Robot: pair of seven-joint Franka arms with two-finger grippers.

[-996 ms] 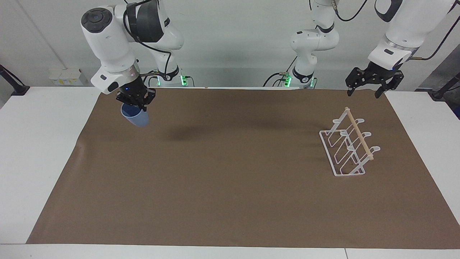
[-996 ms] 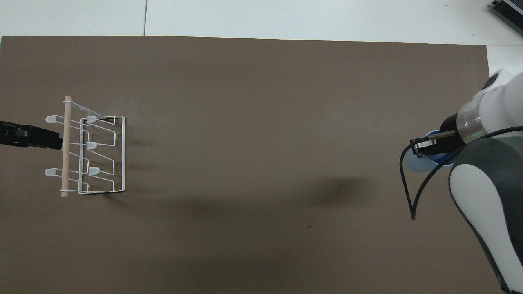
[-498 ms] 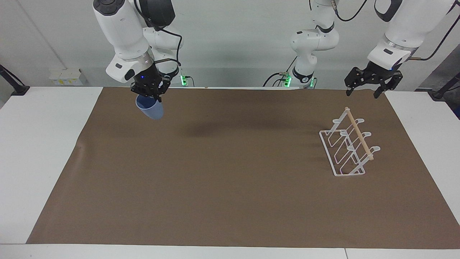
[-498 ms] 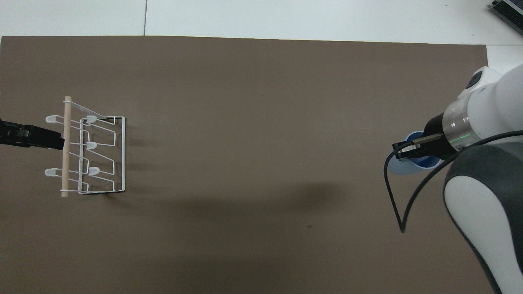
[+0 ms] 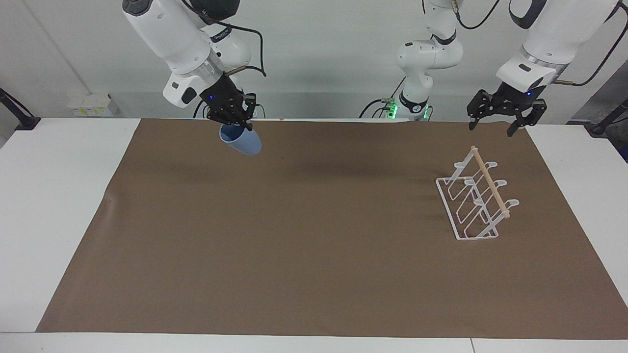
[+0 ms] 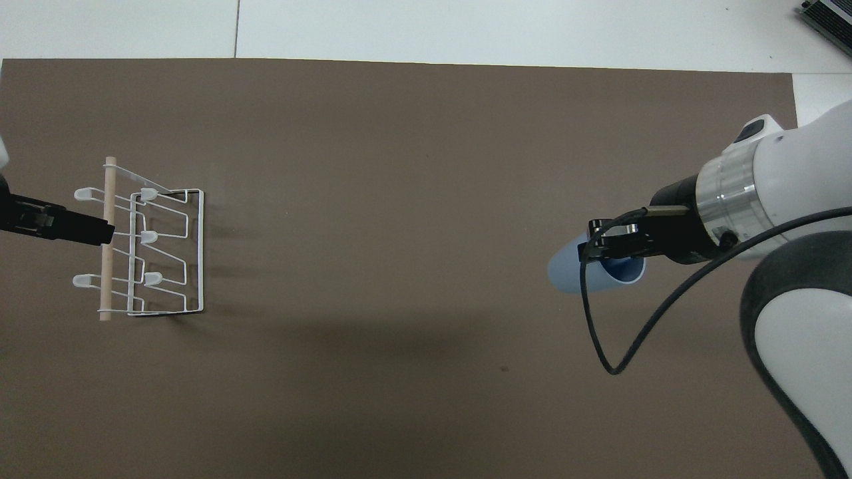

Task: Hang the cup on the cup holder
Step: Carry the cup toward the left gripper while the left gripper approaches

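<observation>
Since the earlier frame right gripper [image 5: 234, 121] has carried the small light-blue plastic cup [image 5: 241, 141] toward table centre, clamped at its rim, tilted, well apart from the white wire cup holder [image 5: 475, 196]; likely light, slippery; left gripper [image 5: 500, 109] waits, fingers spread.

Both arms are fat and white with dark grey joints. Each has a shiny silver ring at the wrist, a black gripper, and thin black cables looping beside it.

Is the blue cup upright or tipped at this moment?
Tipped. The cup hangs slanted from the right hand, above the mat; the overhead view shows into its open mouth.
</observation>
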